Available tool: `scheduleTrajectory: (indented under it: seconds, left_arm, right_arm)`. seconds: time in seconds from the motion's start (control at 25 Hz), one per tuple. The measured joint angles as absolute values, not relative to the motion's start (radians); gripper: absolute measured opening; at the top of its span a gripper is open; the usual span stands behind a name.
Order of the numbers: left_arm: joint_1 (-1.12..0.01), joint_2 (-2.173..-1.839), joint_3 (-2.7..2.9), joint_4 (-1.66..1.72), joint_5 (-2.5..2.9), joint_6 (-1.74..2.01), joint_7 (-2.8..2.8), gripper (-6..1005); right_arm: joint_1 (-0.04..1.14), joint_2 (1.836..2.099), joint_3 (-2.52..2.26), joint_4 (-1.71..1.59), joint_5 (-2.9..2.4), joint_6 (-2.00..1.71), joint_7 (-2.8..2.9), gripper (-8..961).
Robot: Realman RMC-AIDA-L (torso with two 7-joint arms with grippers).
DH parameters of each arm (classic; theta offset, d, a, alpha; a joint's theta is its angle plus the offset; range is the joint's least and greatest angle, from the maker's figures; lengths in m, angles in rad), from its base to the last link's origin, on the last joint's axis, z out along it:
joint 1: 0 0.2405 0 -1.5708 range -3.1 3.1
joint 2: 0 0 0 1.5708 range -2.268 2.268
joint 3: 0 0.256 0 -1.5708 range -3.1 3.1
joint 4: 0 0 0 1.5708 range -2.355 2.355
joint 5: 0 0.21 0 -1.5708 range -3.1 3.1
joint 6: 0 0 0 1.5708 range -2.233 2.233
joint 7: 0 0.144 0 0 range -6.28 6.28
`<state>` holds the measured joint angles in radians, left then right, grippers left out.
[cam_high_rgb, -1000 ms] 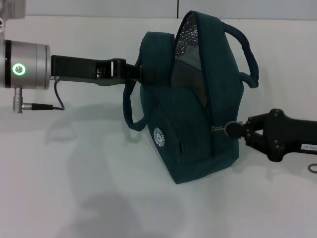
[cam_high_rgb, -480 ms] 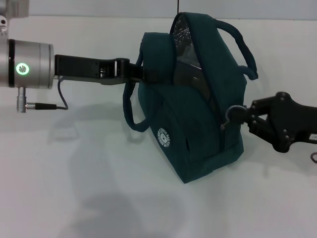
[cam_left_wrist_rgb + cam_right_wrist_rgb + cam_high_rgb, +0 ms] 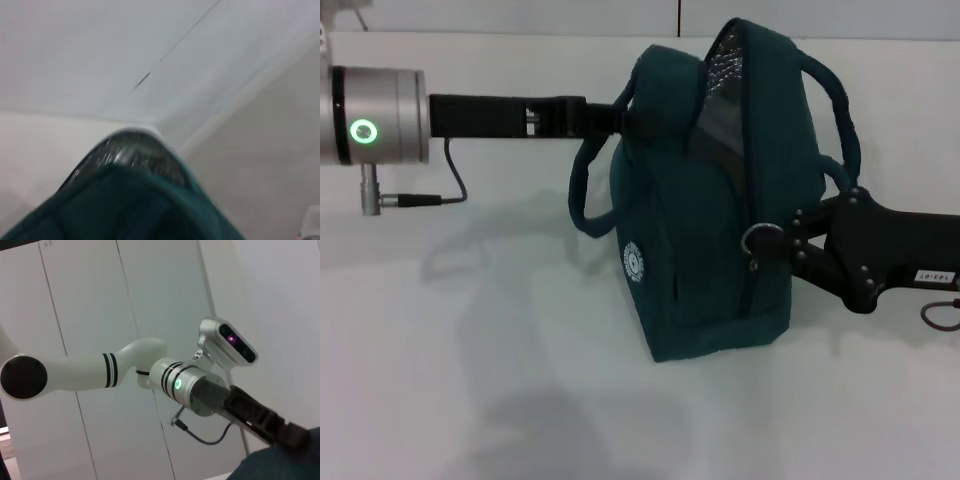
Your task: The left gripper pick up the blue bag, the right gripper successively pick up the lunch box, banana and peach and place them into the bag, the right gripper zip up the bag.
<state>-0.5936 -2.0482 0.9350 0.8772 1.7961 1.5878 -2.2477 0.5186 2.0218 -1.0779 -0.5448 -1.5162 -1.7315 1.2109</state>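
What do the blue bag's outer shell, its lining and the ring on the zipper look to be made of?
The blue bag has a shell that looks like matte woven fabric: it sags, folds softly and shows no gloss. The lining seen in the open top glints silver with a crinkled look, probably foil-type insulation. The ring pull is thin, grey and shiny, likely metal. The right gripper is beside it.

light: bright, even, cast from overhead | shadows: soft, thrown on the worktop (image 3: 520,400) | blur: left wrist view smeared
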Motion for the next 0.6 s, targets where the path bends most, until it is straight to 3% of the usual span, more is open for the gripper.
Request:
scheduleTrajectory:
  seconds: [0.48,0.6]
  left_arm:
    - [-0.466,-2.062,0.783,0.821,1.663,1.740,-1.885,278]
    - [-0.411,-2.078,0.783,0.743,1.654,1.802,-1.730,417]
  right_arm:
    - [0.558,2.017,-1.069,-0.549,-1.438,-1.752,1.216,17]
    - [0.580,2.016,-1.065,-0.543,-1.417,-1.734,1.217,17]
